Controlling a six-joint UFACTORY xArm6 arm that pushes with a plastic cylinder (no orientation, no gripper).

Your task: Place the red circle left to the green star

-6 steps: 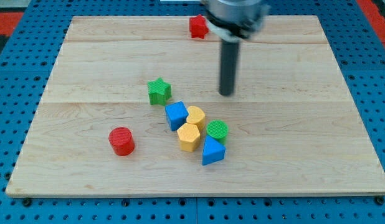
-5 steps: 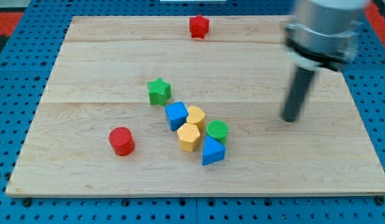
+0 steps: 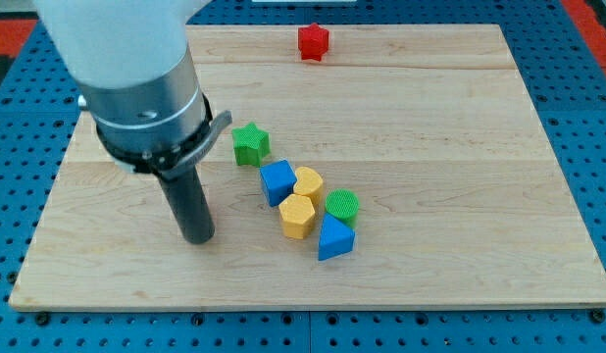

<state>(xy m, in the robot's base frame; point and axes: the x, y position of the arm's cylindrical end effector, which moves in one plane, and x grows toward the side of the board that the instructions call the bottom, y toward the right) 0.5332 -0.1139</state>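
Green star (image 3: 250, 143) sits up-right of my tip (image 3: 198, 236); my hand is in view, red circle hidden.

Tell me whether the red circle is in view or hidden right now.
Hidden. No red circle shows; my tip stands below-left of the green star, and the rod may be covering it. The only red block visible is at the top.

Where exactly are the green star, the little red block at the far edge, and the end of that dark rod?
green star (image 3: 250, 143), camera view, on its top face.
red block (image 3: 313, 41), camera view, on its middle, near the view's top; shape unclear.
my tip (image 3: 198, 236), camera view, at the rod's very end, down-left of the green star.
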